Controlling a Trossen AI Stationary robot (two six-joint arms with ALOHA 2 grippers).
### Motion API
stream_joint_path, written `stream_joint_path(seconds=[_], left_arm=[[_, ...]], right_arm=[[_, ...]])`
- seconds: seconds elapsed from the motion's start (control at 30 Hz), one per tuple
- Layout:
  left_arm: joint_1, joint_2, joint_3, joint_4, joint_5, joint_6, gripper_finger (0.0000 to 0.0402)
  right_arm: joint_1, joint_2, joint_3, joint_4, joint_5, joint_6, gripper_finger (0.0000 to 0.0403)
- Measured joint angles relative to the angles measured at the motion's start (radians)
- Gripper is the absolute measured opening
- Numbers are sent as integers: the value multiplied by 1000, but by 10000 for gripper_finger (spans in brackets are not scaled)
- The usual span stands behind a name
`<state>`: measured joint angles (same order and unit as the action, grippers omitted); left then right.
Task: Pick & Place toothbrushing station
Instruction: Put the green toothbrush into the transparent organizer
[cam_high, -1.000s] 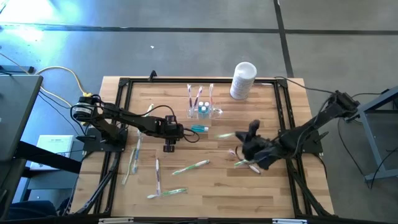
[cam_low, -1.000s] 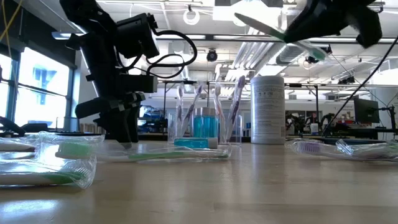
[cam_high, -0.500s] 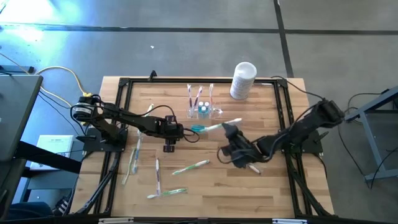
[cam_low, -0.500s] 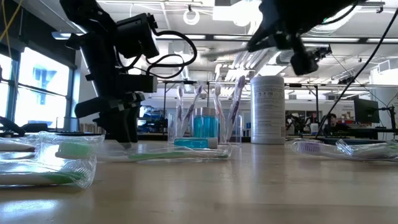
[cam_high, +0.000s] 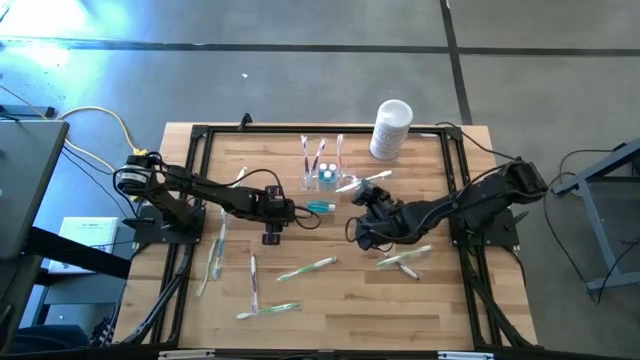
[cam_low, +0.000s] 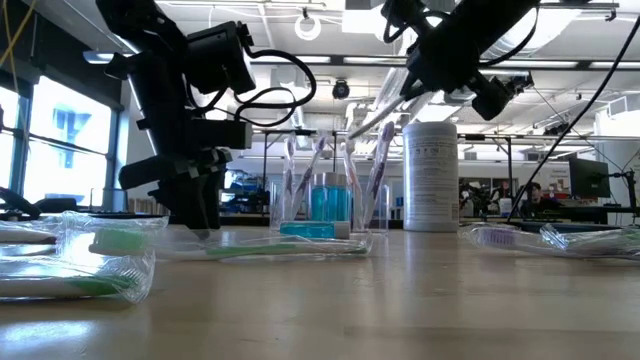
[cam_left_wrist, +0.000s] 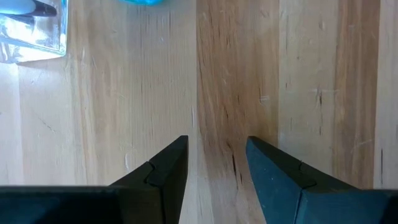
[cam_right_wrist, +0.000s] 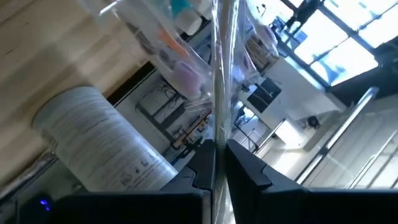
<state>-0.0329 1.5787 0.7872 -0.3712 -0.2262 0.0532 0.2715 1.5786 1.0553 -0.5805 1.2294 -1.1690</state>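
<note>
Right jaws (cam_high: 368, 192) pinch a wrapped toothbrush (cam_high: 362, 181) beside the toothbrushing station (cam_high: 327, 176) — left jaws (cam_left_wrist: 216, 163) spread, empty.

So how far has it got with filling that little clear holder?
Done: the clear holder already has a few toothbrushes standing in it. In hand: the right gripper, shut on a wrapped toothbrush, holds it just beside the holder. The left gripper waits open over bare table. Left: several wrapped toothbrushes lie on the table.

white container (cam_low: 433, 176) print illegible, no readable text
</note>
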Motion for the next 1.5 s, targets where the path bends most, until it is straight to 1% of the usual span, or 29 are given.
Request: stream_joint_path(seconds=[0.27,0.37,0.5,0.8,1.17,1.5], left_arm=[[0,0,0,5,0,-6,161],[0,0,0,7,0,-6,161],[0,0,0,8,0,-6,161],[0,0,-1,5,1,-5,161],[0,-3,-27,36,0,-5,161],[0,-2,-27,33,8,-6,161]], right_arm=[[-2,93,0,-30,-30,-18,13],[-16,143,0,-37,-33,-32,14],[-50,179,-1,-40,-29,-39,14],[-168,167,9,-53,-16,-59,15],[-182,167,112,-71,-21,-65,15],[-257,167,119,-124,-35,-71,15]])
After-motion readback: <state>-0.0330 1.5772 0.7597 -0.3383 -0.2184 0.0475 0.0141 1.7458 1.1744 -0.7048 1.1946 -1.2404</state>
